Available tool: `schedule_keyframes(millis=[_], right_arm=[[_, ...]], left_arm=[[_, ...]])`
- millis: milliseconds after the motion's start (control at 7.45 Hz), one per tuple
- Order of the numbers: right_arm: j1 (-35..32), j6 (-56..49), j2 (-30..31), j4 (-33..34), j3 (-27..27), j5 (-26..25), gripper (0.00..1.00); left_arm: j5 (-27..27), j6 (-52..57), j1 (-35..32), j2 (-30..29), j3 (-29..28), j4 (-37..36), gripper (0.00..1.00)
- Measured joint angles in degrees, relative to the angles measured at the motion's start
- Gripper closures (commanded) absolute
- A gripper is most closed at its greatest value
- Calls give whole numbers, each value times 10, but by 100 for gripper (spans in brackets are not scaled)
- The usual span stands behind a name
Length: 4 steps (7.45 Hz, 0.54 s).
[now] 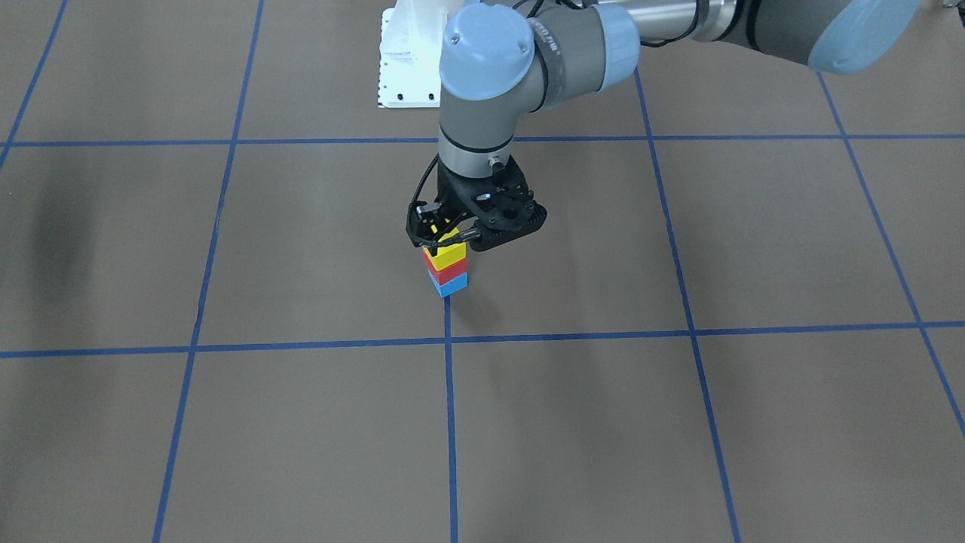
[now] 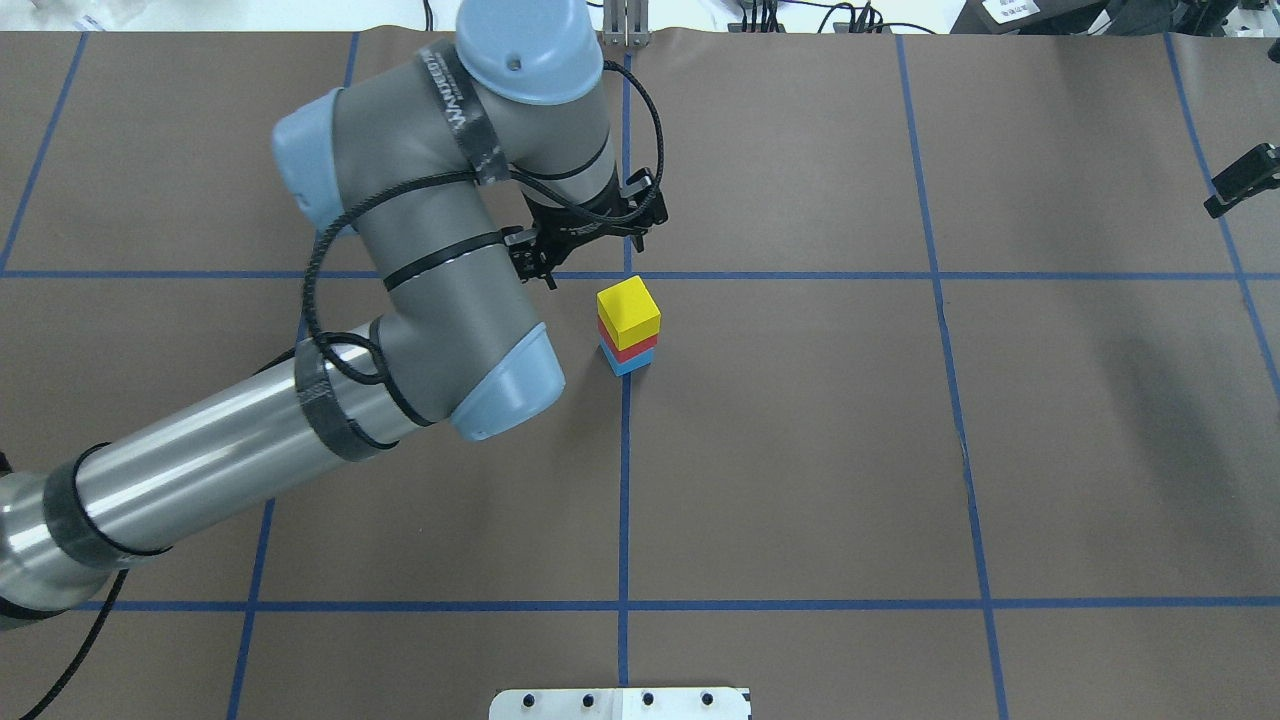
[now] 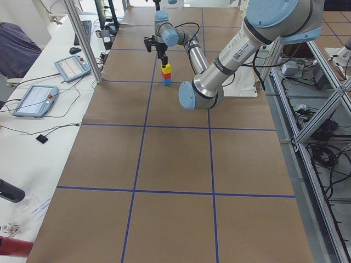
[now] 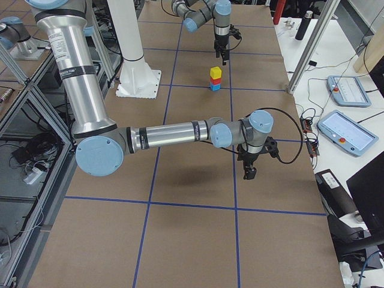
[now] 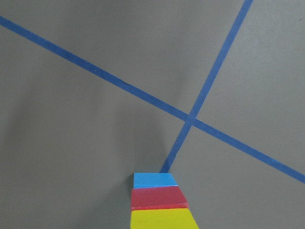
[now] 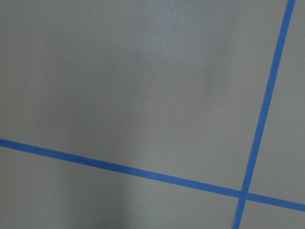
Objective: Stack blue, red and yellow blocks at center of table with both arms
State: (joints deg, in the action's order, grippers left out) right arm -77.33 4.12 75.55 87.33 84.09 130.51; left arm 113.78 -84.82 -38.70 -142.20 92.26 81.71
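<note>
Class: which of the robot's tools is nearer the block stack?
Left. The left tool hangs just above the stack; the right tool is far off to the robot's right.

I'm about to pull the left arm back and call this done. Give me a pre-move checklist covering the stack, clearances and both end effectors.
1. Order from bottom to top is blue block, red block, yellow block: ok.
2. Stack at the central tape crossing: ok, it sits right beside it.
3. Left end effector clear of the yellow block: ok, it is above the block in both side views.
4. Left end effector open: ok.
5. Right end effector far from the stack: ok. Whether it is open or shut: cannot tell.
6. Exact edge alignment of the blocks: cannot tell.
</note>
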Motion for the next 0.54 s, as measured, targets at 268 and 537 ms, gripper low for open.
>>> schedule_keyframes(millis=[268,537], right_arm=[[-6,4,2,-1,1,-2,1],[-15,3,6,-2,3,-28,1]], left_arm=[[-1,147,-26,141,162,-20,0],[1,281,-79,307,276,-12,0]])
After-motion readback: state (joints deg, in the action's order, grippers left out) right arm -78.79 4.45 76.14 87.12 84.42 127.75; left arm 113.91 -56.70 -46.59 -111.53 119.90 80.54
